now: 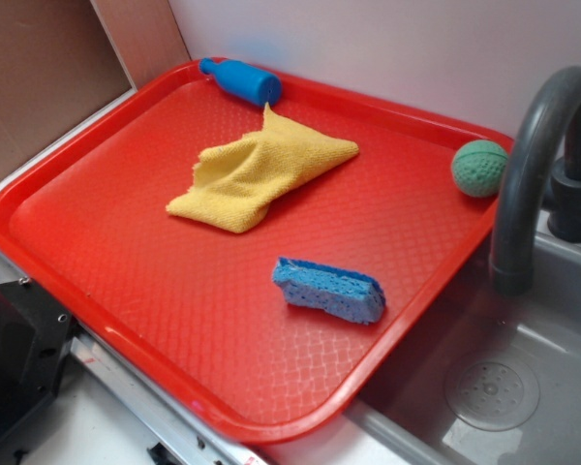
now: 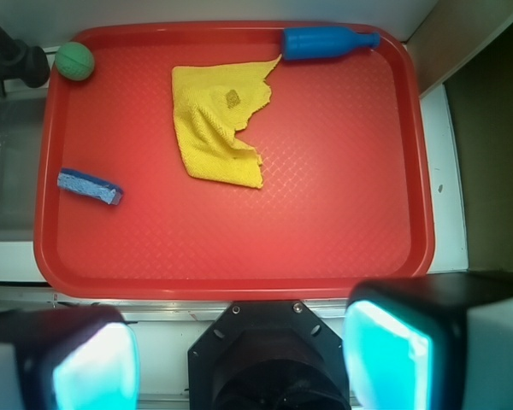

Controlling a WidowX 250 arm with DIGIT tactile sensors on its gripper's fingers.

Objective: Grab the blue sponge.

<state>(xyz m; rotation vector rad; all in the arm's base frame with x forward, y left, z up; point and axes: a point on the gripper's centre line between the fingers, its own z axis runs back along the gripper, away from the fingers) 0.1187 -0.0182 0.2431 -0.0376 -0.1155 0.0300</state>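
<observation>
Blue sponge standing on its side, near tray edge.

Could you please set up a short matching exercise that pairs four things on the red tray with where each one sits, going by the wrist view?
Things:
1. sponge
2. bottle
3. cloth
4. ball

Places on the tray, in the wrist view:
A. top-left corner, beside the faucet
B. along the top rim, lying on its side
C. left edge, next to the sink
D. upper middle, crumpled

Pairs: 1-C, 2-B, 3-D, 4-A
</observation>
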